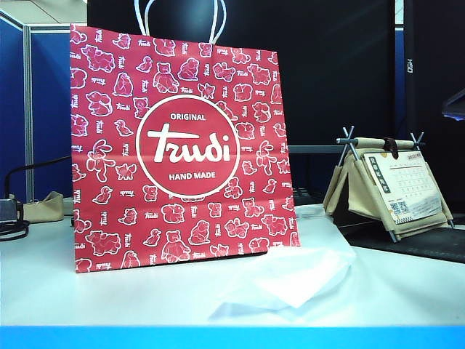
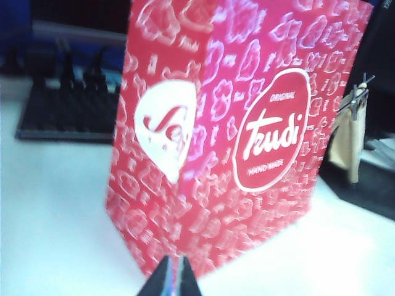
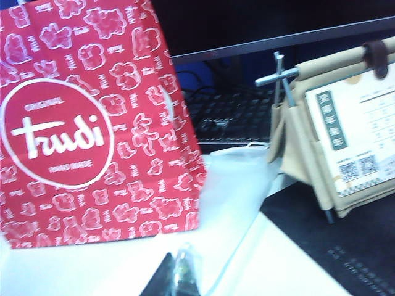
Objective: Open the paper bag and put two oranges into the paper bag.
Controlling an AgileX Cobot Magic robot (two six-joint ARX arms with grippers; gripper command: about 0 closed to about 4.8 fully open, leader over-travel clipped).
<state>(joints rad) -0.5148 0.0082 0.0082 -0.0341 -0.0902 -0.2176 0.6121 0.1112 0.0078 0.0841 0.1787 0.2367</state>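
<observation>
Exterior view: only the dark tip of one gripper shows here, at the right edge, so their state cannot be read from this angle. The bag (image 1: 178, 149) stands upright on the white table (image 1: 87, 291), its "Trudi" face square to the camera, white cord handles (image 1: 180, 18) rising past the top edge of the picture. A white plastic bag (image 1: 290, 280) lies flat on the table just in front of its right corner. To the right sits a beige canvas stand (image 1: 389, 185) with a calendar card, on a dark mat. No oranges can be seen; the bag's inside is hidden from here. Left wrist view: the left gripper (image 2: 170, 280) hangs low before the bag's near corner, its two fingertips pressed almost together, holding nothing and touching nothing. The bag (image 2: 247, 135) fills most of the picture, blurred, with one side panel and the logo face both showing; its top is cut off. A dark keyboard (image 2: 62, 108) lies behind it. Right wrist view: the right gripper (image 3: 176, 277) sits closed, tips together, empty, over the table just in front of the bag's right corner and the plastic bag (image 3: 231, 185). The bag (image 3: 92, 123) is cut off on two sides. The stand (image 3: 333, 129) and another keyboard (image 3: 231, 117) lie beyond.
</observation>
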